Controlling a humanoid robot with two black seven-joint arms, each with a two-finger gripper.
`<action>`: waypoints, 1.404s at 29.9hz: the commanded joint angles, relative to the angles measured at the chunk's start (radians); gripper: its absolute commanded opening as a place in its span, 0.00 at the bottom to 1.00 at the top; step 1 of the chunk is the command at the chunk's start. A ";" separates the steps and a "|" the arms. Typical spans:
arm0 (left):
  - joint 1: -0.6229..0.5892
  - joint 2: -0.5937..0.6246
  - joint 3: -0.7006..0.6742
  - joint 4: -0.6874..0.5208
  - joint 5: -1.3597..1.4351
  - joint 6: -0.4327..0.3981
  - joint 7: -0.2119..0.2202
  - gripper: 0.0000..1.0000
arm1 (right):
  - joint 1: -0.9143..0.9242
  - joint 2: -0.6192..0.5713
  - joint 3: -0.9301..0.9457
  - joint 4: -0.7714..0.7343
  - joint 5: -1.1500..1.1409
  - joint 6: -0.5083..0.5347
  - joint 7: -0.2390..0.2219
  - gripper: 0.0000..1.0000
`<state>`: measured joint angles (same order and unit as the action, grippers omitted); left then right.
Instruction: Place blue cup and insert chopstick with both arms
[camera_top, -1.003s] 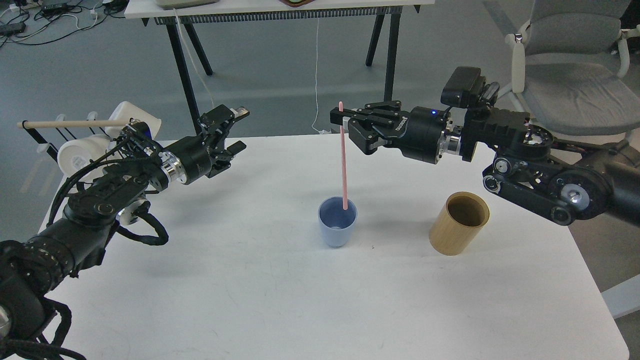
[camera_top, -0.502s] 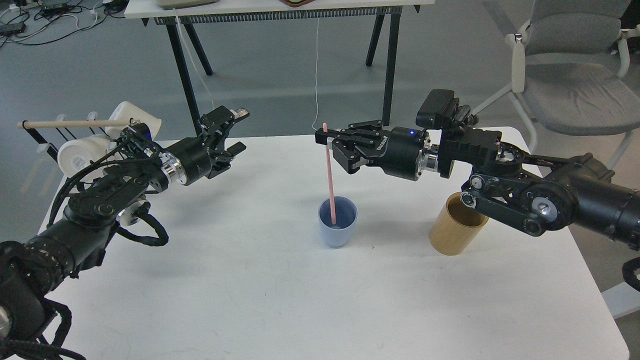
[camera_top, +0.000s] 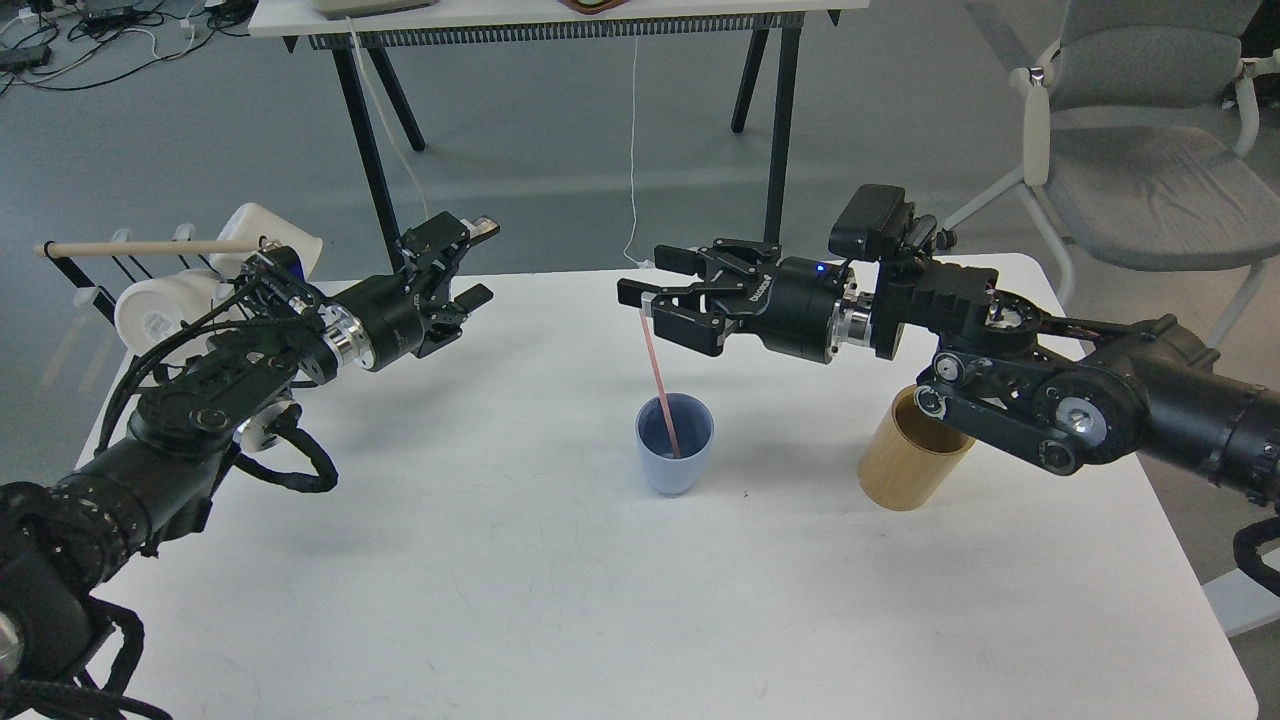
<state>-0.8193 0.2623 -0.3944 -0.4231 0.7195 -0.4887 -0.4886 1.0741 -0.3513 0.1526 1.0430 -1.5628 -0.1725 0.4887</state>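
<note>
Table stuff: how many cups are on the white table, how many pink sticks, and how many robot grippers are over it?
Cups: 2, the blue cup and the tan wooden cup
Pink sticks: 1, the chopstick leaning in the blue cup
Grippers: 2, the left gripper and the right gripper
Total: 5

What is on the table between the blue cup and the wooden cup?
Nothing: in the head view only bare white table lies between blue cup and wooden cup.
</note>
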 joint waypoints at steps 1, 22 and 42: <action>-0.009 0.008 -0.004 0.000 -0.011 0.000 0.000 0.99 | 0.015 -0.015 0.105 -0.001 0.088 0.010 0.000 0.99; 0.002 0.127 -0.133 -0.008 -0.242 0.000 0.000 0.99 | -0.207 -0.256 0.280 -0.086 1.374 0.661 0.000 0.99; 0.080 0.144 -0.216 -0.008 -0.244 0.000 0.000 0.99 | -0.275 -0.173 0.340 -0.152 1.377 0.661 0.000 0.99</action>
<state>-0.7400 0.4066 -0.6084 -0.4311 0.4754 -0.4885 -0.4886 0.7990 -0.5290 0.4821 0.8909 -0.1856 0.4888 0.4886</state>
